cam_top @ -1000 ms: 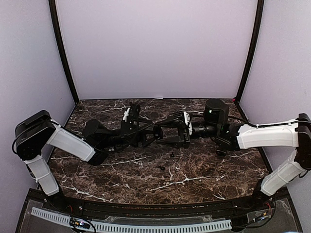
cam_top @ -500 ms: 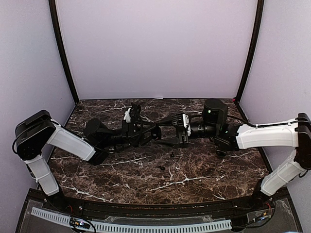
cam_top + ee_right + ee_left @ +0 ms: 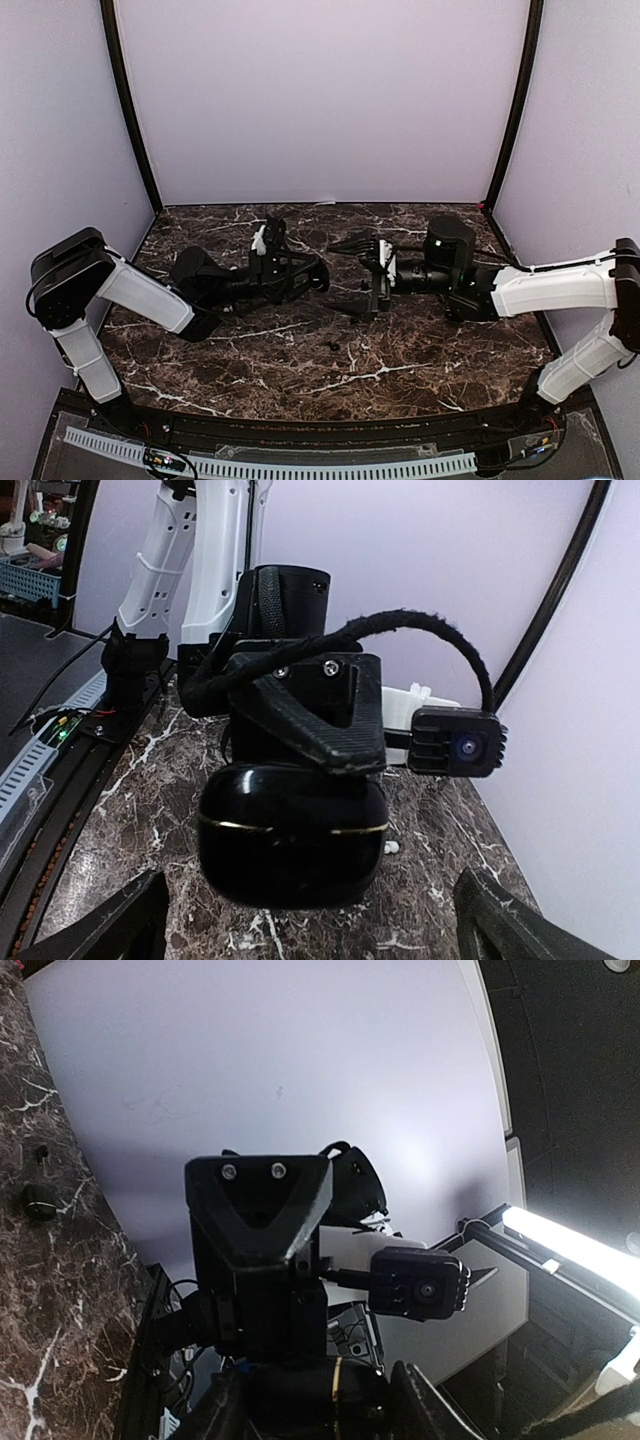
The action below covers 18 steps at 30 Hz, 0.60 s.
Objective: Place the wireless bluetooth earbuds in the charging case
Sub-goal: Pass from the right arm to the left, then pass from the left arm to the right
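The black charging case (image 3: pixel 290 835), closed, with a thin gold seam, hangs above the table with my left gripper (image 3: pixel 312 272) shut on it. One left finger (image 3: pixel 320 715) lies across its top. The same case (image 3: pixel 310 1395) fills the bottom of the left wrist view. My right gripper (image 3: pixel 347 275) faces it from the right, open wide, its fingertips (image 3: pixel 140 905) apart on either side and touching nothing. Tiny black earbuds (image 3: pixel 331 345) lie on the table in front of both grippers.
The dark marble table (image 3: pixel 420 360) is walled by lilac panels. A small dark pebble-like thing (image 3: pixel 40 1201) and a smaller black bit (image 3: pixel 40 1154) lie on the marble in the left wrist view. Both forearms stretch well above the table's middle.
My left gripper has shut on the case. My right gripper has let go of it, opened wide and drawn back a little to the right.
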Each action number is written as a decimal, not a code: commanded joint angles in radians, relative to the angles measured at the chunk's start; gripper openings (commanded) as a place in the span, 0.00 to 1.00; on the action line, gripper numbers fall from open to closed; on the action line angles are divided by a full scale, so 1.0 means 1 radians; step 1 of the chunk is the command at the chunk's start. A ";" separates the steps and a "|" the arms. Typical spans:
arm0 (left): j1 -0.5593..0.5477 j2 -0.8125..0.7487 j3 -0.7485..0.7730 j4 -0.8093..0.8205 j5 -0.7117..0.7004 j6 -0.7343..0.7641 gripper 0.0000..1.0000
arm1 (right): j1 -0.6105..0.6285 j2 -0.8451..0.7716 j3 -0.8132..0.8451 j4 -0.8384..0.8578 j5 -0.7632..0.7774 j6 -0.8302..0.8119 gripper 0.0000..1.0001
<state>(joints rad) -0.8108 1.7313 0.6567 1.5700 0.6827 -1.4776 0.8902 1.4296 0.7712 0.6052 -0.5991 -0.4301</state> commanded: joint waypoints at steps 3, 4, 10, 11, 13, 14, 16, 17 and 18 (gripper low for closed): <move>0.022 -0.070 -0.071 -0.010 -0.120 0.075 0.41 | 0.009 -0.141 -0.123 0.122 0.203 0.200 0.99; 0.024 -0.074 -0.078 -0.015 -0.136 0.084 0.41 | 0.009 -0.162 -0.130 0.102 0.249 0.238 0.99; 0.024 -0.085 -0.102 -0.043 -0.211 0.095 0.41 | 0.008 -0.278 -0.107 -0.160 0.520 0.381 0.99; 0.025 -0.083 -0.105 -0.047 -0.226 0.090 0.41 | 0.007 -0.287 -0.122 -0.150 0.517 0.377 0.99; 0.024 -0.075 -0.109 -0.048 -0.255 0.073 0.41 | 0.014 -0.297 -0.138 -0.146 0.512 0.377 0.99; 0.024 -0.067 -0.110 -0.046 -0.267 0.062 0.41 | 0.024 -0.298 -0.146 -0.141 0.532 0.382 0.99; 0.024 -0.052 -0.108 -0.026 -0.287 0.039 0.40 | 0.072 -0.289 -0.160 -0.127 0.623 0.364 0.99; 0.024 -0.044 -0.108 -0.015 -0.296 0.029 0.40 | 0.102 -0.279 -0.164 -0.115 0.673 0.351 0.97; 0.024 -0.034 -0.106 -0.004 -0.302 0.020 0.39 | 0.131 -0.268 -0.165 -0.103 0.727 0.340 0.94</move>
<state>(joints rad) -0.7883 1.6863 0.5560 1.5097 0.4397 -1.4250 0.9291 1.1408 0.6342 0.4900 -0.0681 -0.0860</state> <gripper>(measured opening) 0.477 0.976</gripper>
